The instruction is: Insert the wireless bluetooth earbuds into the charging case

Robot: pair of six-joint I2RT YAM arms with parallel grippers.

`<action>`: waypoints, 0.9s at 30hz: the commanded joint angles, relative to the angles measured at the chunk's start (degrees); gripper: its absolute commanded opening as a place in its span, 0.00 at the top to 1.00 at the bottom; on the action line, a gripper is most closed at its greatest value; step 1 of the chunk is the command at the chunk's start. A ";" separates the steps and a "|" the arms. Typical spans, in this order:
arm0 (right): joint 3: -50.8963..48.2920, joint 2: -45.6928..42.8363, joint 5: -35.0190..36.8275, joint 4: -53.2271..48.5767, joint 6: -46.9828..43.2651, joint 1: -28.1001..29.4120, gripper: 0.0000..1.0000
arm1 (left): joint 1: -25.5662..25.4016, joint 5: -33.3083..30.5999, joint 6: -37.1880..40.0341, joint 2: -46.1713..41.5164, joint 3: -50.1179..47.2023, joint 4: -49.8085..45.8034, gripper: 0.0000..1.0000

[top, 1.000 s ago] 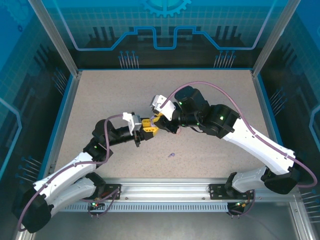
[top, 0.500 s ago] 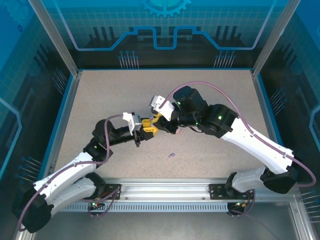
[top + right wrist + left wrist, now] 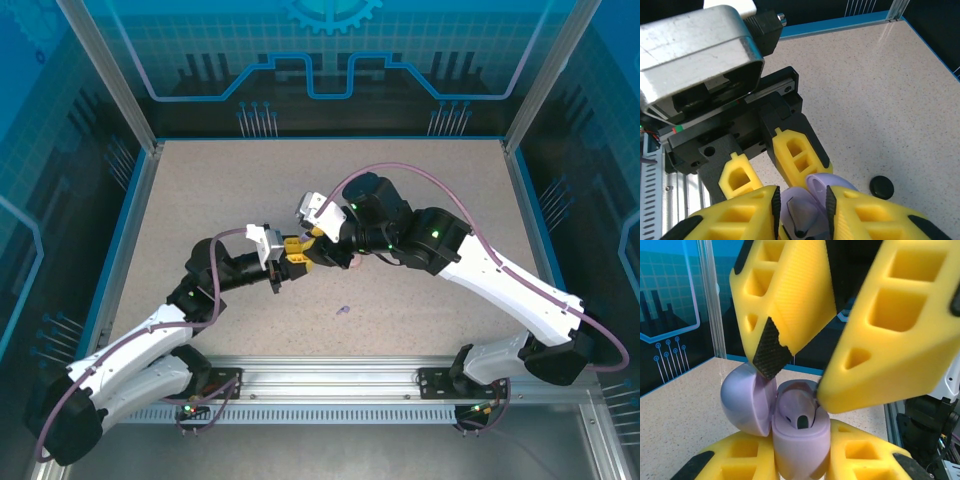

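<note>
Right pincer point(image 3: 797, 384) just cracked open, leaving purple earbud point(image 3: 798, 412) seated in the charging case point(image 3: 801, 442) that left pincer point(image 3: 801, 464) clamps tight.

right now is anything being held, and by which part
left gripper holds the open purple case by its lower body; whether the right gripper grips the earbud inside is unclear

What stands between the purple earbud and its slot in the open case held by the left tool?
Nothing visible does. The lid is swung open to one side, and the purple earbud already sits in the mouth of the purple case, between the fingers of the right tool. The left tool grips the case.
</note>
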 commanded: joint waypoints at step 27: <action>-37.68 -2.04 8.63 9.51 40.97 -9.68 0.26 | -0.55 -4.36 2.30 -4.58 -0.77 -1.34 0.94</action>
